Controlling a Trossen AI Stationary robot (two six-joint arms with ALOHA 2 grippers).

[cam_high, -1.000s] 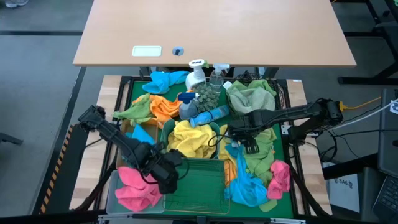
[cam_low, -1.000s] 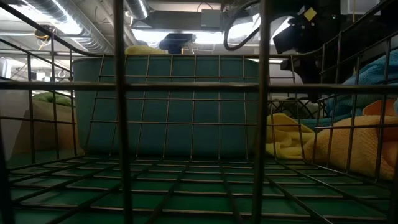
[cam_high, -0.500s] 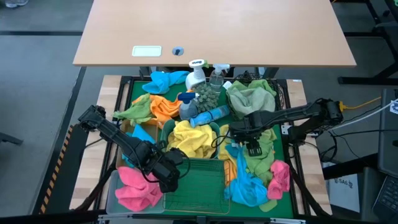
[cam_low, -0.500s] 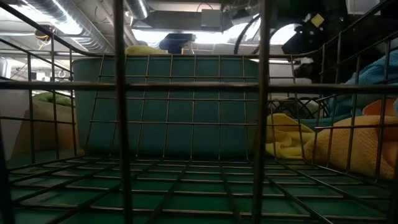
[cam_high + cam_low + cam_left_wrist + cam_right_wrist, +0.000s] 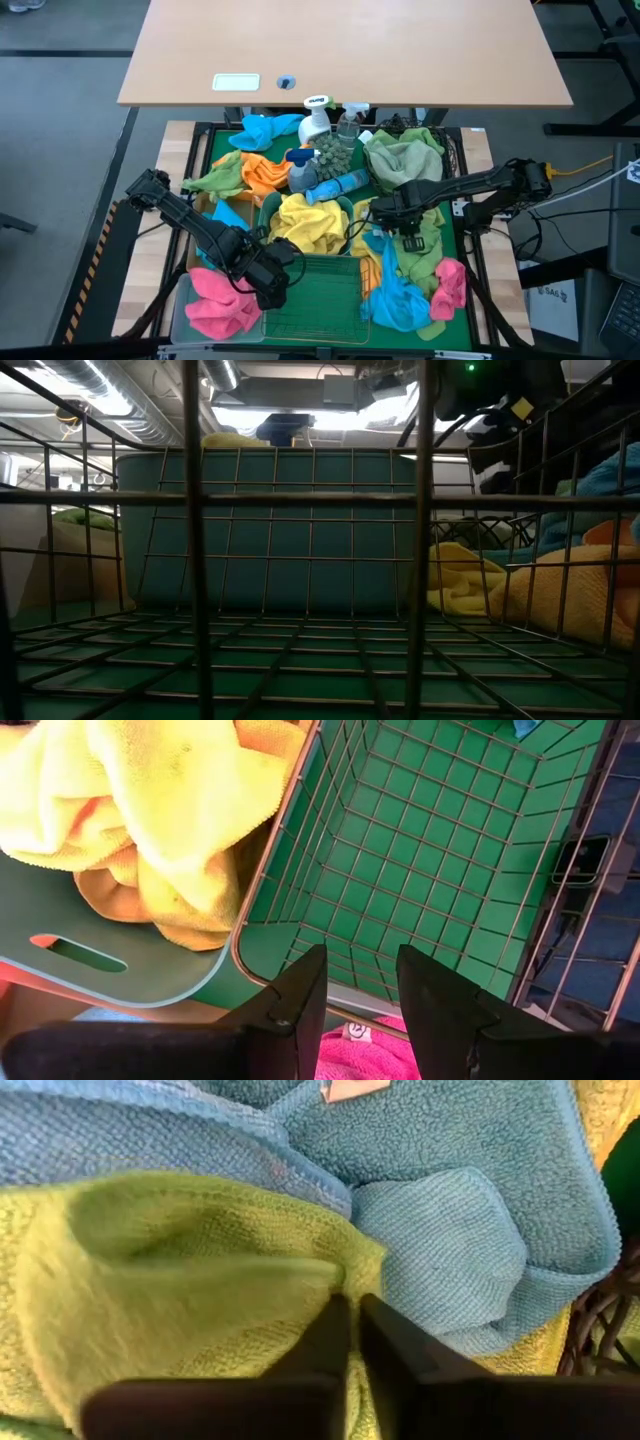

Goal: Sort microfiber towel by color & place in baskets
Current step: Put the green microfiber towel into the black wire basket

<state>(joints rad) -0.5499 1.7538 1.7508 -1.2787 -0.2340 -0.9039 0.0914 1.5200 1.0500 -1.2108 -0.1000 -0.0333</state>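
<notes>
Microfiber towels lie heaped at the table's right: a green towel (image 5: 428,222), a blue one (image 5: 395,300) and a pink one (image 5: 450,285). My right gripper (image 5: 408,240) points down into this heap, shut on the green towel (image 5: 180,1260), with the blue towel (image 5: 450,1230) just beyond it. My left gripper (image 5: 268,290) hangs open with nothing in it over the left rim of the green wire basket (image 5: 440,850), beside the teal tub (image 5: 150,965) of yellow towels (image 5: 300,222). Another pink towel (image 5: 215,300) lies in the clear bin. My right gripper pinches a raised fold of the green towel (image 5: 300,1275) between its two fingers (image 5: 325,1340), coming from above and pointing down. The rest of the towel lies slack on the heap, against the blue towel.
Spray bottles (image 5: 320,120) stand at the far middle. A round black mesh basket (image 5: 452,150) at the far right holds a green towel. Orange (image 5: 262,172), green and blue towels lie at the far left. In the low view, the wire basket's bars (image 5: 190,540) fill the picture.
My right gripper has sunk a little onto the green towel and shifted slightly toward the table's right edge. My left arm has kept still.
</notes>
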